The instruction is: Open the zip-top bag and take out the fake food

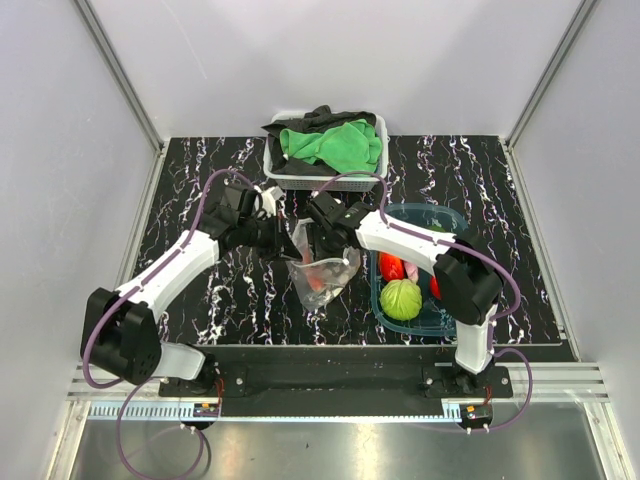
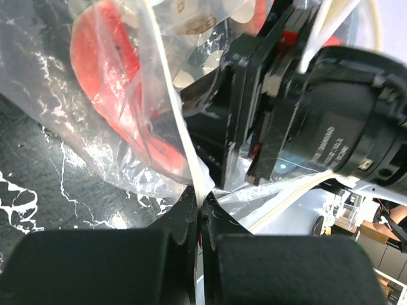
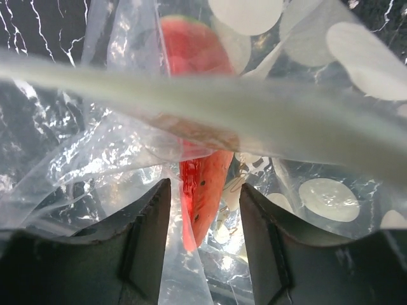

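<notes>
The clear dotted zip-top bag [image 1: 325,275] hangs between the two arms over the middle of the table. My left gripper [image 1: 290,238] is shut on the bag's white zip edge [image 2: 191,159], holding the mouth up. My right gripper [image 3: 205,210] is open and reaches into the bag's mouth. A red watermelon slice [image 3: 203,184] of the fake food stands between its fingers, with gaps on both sides and a fold of bag film lying against it. The same slice [image 2: 108,70] shows through the plastic in the left wrist view. The blurred zip strip [image 3: 222,101] crosses close above the right jaws.
A translucent teal tub [image 1: 440,212] sits right of the bag, holding a green leafy ball [image 1: 401,298] and red fruit [image 1: 390,266]. A white basket [image 1: 325,181] with green and dark cloths stands at the back. The right arm's black wrist [image 2: 337,121] is close to my left gripper.
</notes>
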Tool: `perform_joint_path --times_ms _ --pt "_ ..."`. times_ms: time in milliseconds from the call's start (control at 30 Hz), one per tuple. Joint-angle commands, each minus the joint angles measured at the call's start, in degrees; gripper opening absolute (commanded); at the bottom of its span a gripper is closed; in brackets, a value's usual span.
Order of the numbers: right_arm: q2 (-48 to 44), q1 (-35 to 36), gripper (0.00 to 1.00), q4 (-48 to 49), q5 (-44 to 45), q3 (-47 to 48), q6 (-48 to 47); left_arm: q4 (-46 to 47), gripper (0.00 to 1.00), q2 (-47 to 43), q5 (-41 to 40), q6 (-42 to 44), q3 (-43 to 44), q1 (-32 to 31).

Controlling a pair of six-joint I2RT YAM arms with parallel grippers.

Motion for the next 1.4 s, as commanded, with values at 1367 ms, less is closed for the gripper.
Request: perform_joint_path --times_ms 1367 --pt "-3.9 -3.1 0.74 25.1 -31.6 -15.2 4.5 0.8 0.13 1.7 -4.9 -4.0 11.3 -8.3"
